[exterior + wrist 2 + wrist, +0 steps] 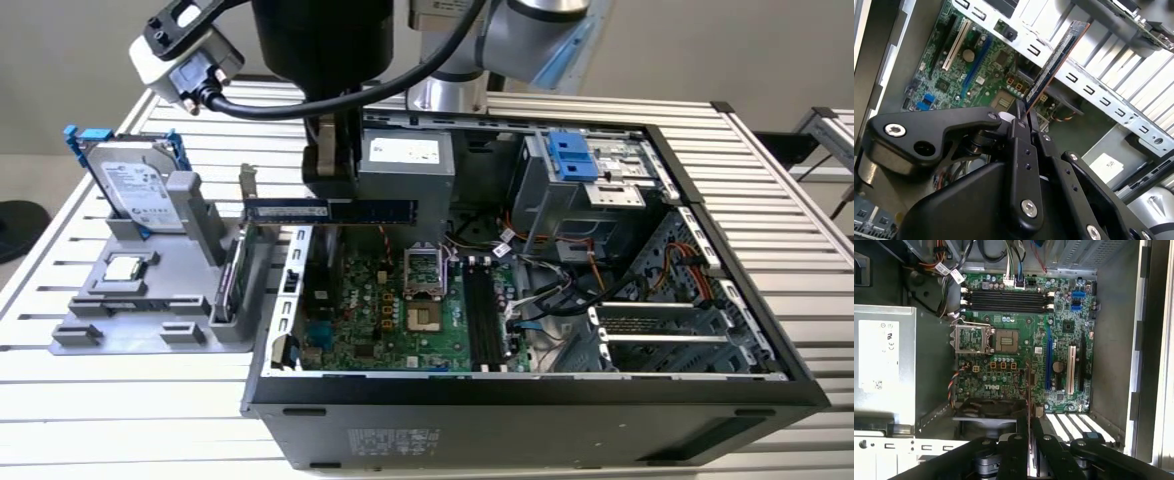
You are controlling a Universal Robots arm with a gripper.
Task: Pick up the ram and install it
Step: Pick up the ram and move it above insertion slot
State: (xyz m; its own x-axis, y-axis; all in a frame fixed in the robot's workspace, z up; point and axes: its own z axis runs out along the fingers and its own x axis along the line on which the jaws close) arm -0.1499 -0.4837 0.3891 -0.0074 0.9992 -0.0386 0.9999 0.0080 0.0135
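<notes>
The ram (331, 211) was held level, pinched in the claw (328, 192), up over the open PC case (534, 420) toward the exterior view's left. In the second wrist view the fingers (1020, 145) were clamped tight on the middle of the stick, with the motherboard (974, 65) seen well below. The hard drive (134, 185) and CPU chip (123, 268) were seen on the grey holder (80, 340) on the worktop (134, 420).

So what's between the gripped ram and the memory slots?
The CPU socket sits between the ram and the memory slots, shown in the first wrist view.
</notes>
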